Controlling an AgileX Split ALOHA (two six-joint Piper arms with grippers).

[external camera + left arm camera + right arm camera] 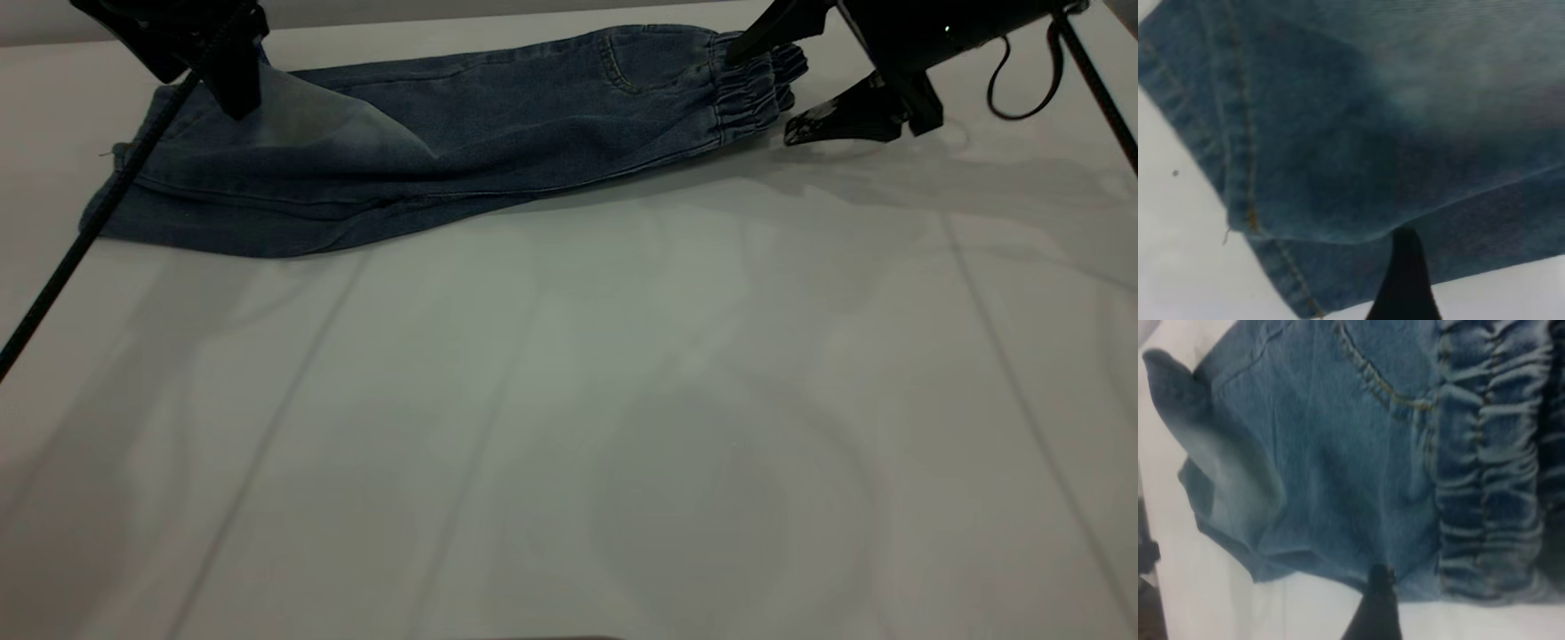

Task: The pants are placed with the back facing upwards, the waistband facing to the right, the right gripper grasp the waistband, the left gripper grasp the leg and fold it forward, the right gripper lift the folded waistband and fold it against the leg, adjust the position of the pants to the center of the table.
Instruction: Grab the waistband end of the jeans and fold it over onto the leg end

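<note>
The blue denim pants [498, 133] lie folded lengthwise at the far side of the white table [569, 400], one leg stacked on the other. The upper leg [329, 124] shows a pale faded patch. The ruched waistband [747, 107] points right, beside a back pocket [636, 58]. My right gripper [763, 94] is open, one finger on top of the waistband, the other low beside it above the table. The waistband [1491, 453] fills the right part of the right wrist view. My left gripper [233, 89] hangs open over the leg end, with one finger [1405, 273] above the hem.
A black cable [71, 258] runs diagonally from the left arm down to the table's left edge. The right arm's cable loop [1022, 89] and strut [1102, 89] hang at the far right. Bare table stretches from the pants to the near edge.
</note>
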